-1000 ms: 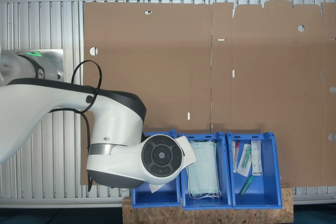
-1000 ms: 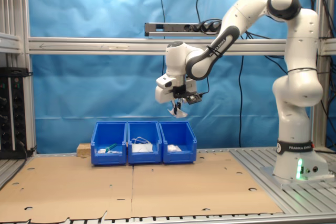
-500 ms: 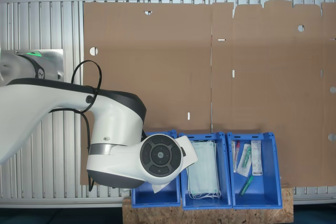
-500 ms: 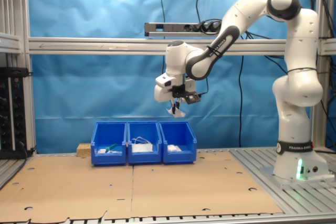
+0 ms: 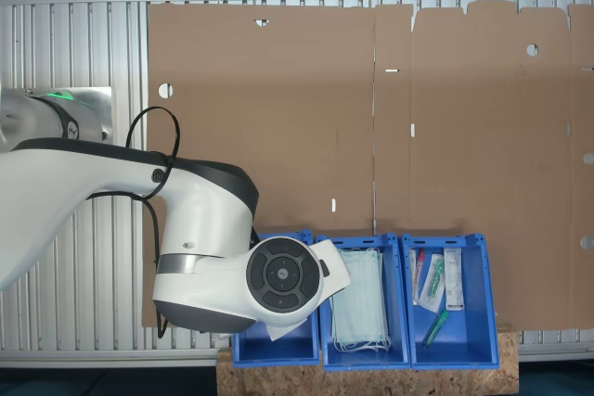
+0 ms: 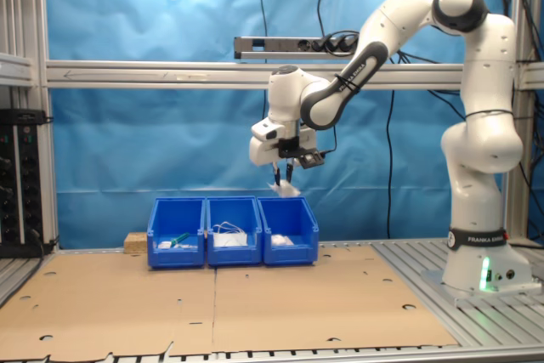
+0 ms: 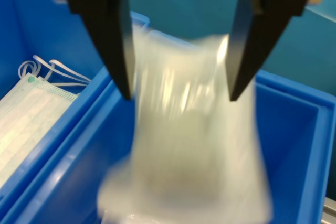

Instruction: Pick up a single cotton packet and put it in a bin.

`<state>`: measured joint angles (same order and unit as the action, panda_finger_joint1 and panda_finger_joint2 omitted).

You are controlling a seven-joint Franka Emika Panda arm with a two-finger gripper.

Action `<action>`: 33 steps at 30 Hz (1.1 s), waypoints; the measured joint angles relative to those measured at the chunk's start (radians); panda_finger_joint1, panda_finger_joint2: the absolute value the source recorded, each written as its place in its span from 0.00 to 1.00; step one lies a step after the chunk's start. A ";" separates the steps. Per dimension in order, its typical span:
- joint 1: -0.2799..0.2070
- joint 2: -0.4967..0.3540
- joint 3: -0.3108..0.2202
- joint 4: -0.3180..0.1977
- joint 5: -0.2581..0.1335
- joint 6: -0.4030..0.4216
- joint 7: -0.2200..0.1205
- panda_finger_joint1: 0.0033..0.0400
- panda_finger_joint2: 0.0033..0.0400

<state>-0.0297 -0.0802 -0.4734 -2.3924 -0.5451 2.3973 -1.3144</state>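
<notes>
Cotton, in a small flat white packet with a clear-edged wrapper (image 7: 184, 150), shows as a motion-blurred streak just below my black gripper (image 7: 178, 85), whose two fingers stand spread apart with nothing clamped between them; I judge the packet is dropping free. In the second exterior view it is a small pale shape (image 6: 284, 190) under the fingertips, well above the open-topped blue plastic bin (image 6: 289, 229) at the row's end nearest my base. Under the wrist, that bin's blue walls (image 7: 294, 145) frame the packet, and the neighbouring bin holds pale green face masks (image 7: 26, 124). The pick and the carry look done, the release appears under way; what remains is the packet settling inside, which I cannot yet confirm.
</notes>
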 joint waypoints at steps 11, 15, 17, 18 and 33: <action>0.000 0.000 0.000 0.000 0.000 0.005 0.000 0.68 0.68; 0.000 0.000 0.000 0.000 0.000 0.007 0.000 0.68 0.68; 0.000 0.000 0.000 0.000 0.000 0.007 0.000 0.68 0.68; 0.000 0.000 0.000 0.000 0.000 0.008 0.000 0.68 0.68; 0.000 0.000 0.000 0.000 0.000 0.010 0.000 1.00 1.00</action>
<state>-0.0297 -0.0802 -0.4734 -2.3924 -0.5451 2.4073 -1.3144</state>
